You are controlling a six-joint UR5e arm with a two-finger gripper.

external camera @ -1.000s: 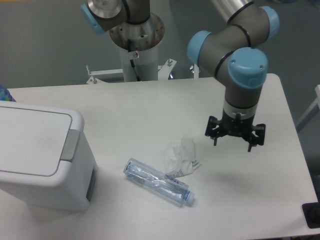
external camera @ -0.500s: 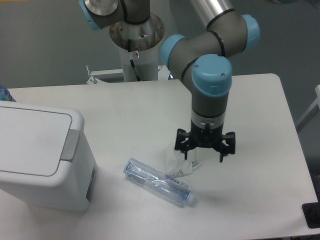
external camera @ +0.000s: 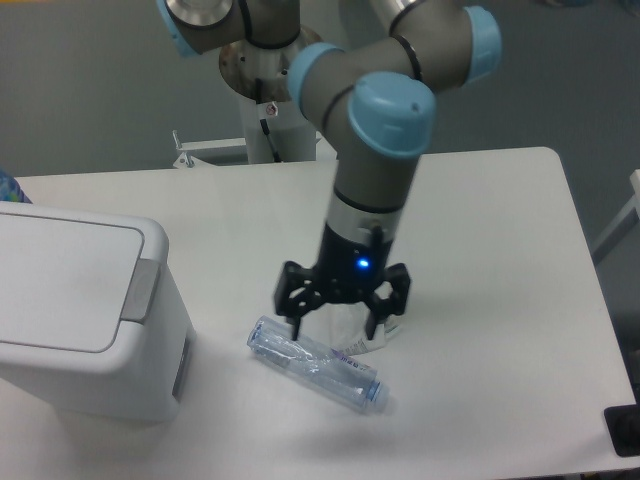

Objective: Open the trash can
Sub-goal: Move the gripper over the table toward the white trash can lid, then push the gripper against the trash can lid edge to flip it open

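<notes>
The trash can (external camera: 75, 315) is a large white boxy bin at the left of the table. Its flat white lid is down, and a grey push tab (external camera: 141, 291) sits on its right rim. My gripper (external camera: 334, 325) hangs open and empty above the middle of the table, over the clear plastic bottle (external camera: 315, 363) and well to the right of the bin, not touching it.
A crumpled piece of clear wrapping (external camera: 358, 325) lies right behind the bottle, partly hidden by the gripper. The arm's base post (external camera: 272, 95) stands at the table's back edge. A dark object (external camera: 623, 430) sits at the front right corner.
The arm has swung left across the table, from the right side to above the bottle, and come closer to the bin. The gripper stays open. The lid has not moved.
</notes>
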